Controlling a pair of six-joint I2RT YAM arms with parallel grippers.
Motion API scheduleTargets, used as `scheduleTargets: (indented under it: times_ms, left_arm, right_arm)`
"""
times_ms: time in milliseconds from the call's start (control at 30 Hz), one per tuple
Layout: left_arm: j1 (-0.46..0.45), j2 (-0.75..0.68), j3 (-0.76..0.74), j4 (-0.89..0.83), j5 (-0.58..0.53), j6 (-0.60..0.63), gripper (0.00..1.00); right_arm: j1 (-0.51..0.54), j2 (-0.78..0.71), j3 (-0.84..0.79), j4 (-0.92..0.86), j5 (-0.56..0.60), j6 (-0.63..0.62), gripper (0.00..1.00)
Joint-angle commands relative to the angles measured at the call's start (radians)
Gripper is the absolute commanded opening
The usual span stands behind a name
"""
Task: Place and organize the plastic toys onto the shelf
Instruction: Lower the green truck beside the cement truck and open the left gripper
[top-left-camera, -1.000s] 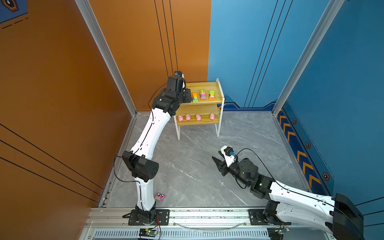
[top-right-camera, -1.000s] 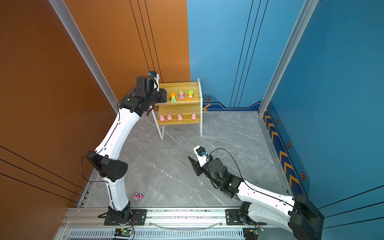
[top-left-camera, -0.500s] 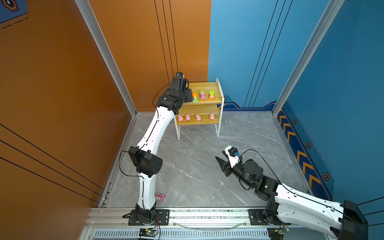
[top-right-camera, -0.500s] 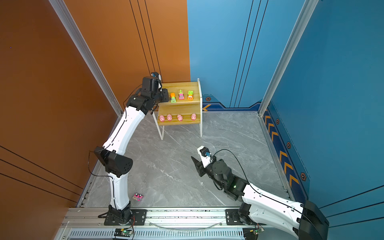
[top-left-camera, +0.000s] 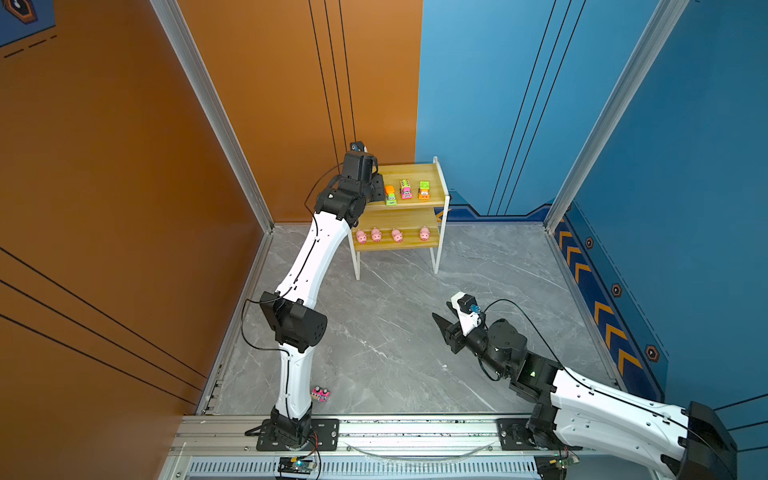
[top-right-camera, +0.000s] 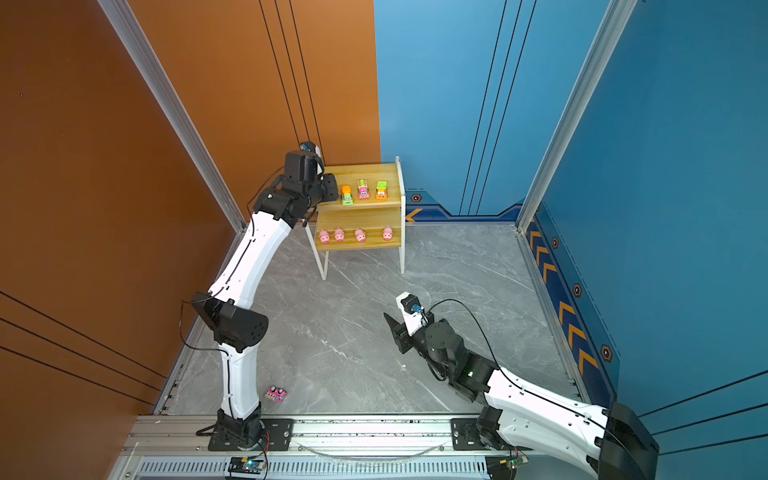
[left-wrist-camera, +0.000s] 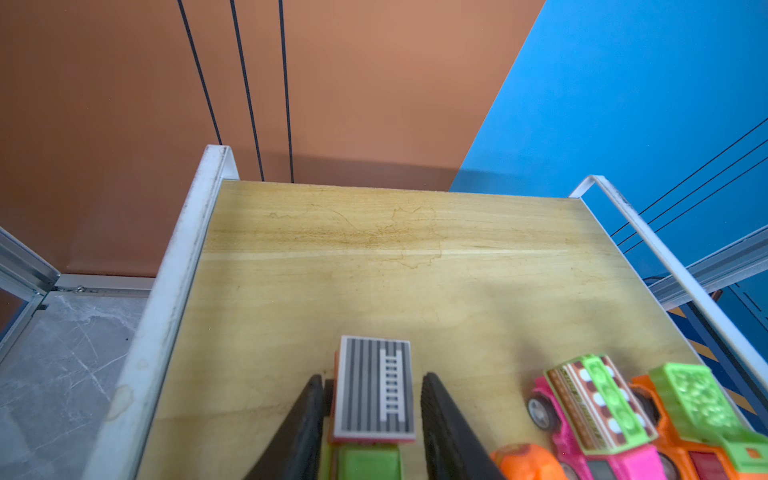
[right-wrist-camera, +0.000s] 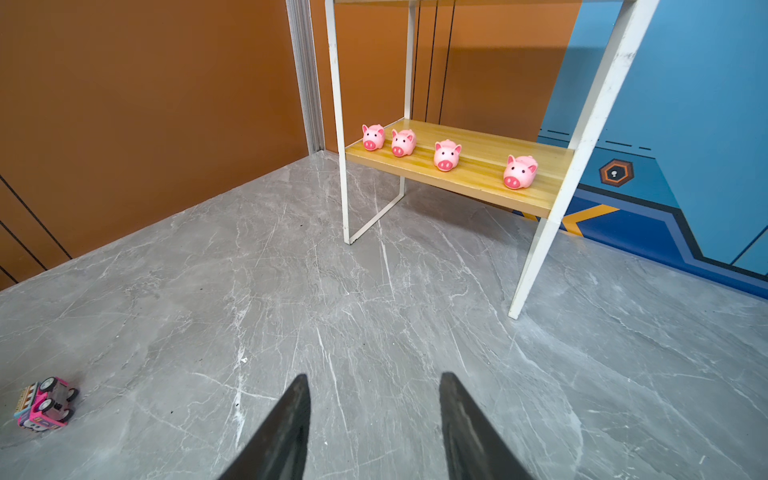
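The grey marble floor (top-left-camera: 395, 332) fills both top views, with the left arm (top-left-camera: 309, 257) rising from its base at 7 o'clock and the right arm (top-left-camera: 602, 411) from its base at 5 o'clock. The shelf (top-left-camera: 409, 172), 2 yellowish wooden boards in a thin white frame, stands at 12 o'clock against the far wall. The left arm reaches to the 9 o'clock end of the top board. Its wrist view shows the left gripper (left-wrist-camera: 372, 377) low over the wood with a green ladder truck (left-wrist-camera: 374, 386) between the fingers. They stand narrow, close on either flank, 1 with a sliver of gap beside the grey ladder panel, and I cannot tell whether they press on the truck. The right gripper (right-wrist-camera: 374, 375) hovers over bare floor near the middle, aimed toward 11 o'clock, fingers moderately apart with nothing between them. At 3 o'clock of the ladder truck, in 1 row near the top board's front edge, sit a green-and-orange car (top-left-camera: 390, 195), a pink bus (top-left-camera: 406, 189) and an orange truck with a green load (top-left-camera: 424, 190), close together. On the lower board 4 pink pigs (right-wrist-camera: 373, 137) (right-wrist-camera: 404, 142) (right-wrist-camera: 447, 155) (right-wrist-camera: 520, 171) line up, snouts toward 6 o'clock. A pink vehicle (top-left-camera: 321, 394) lies tipped over on the floor at 7 o'clock, just beside the left arm's base, wheels showing.
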Motion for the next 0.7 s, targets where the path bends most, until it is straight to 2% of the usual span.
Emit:
scheduleTargets:
  times_ms: [0,433,667]
  left_arm:
    - [-0.001,0.015,0.03,-0.003,0.007,-0.025,0.42]
    - [-0.01,0.027,0.043,-0.002,0.001,-0.081,0.54]
    - [-0.016,0.034,0.039,-0.001,0.0,-0.119,0.56]
  right_arm:
    - [0.004,-0.011,-0.015,-0.016,0.016,0.003,0.51]
    - [0.004,-0.012,-0.017,-0.013,0.013,0.008,0.52]
    - [0.004,-0.018,-0.021,-0.019,0.015,0.009,0.52]
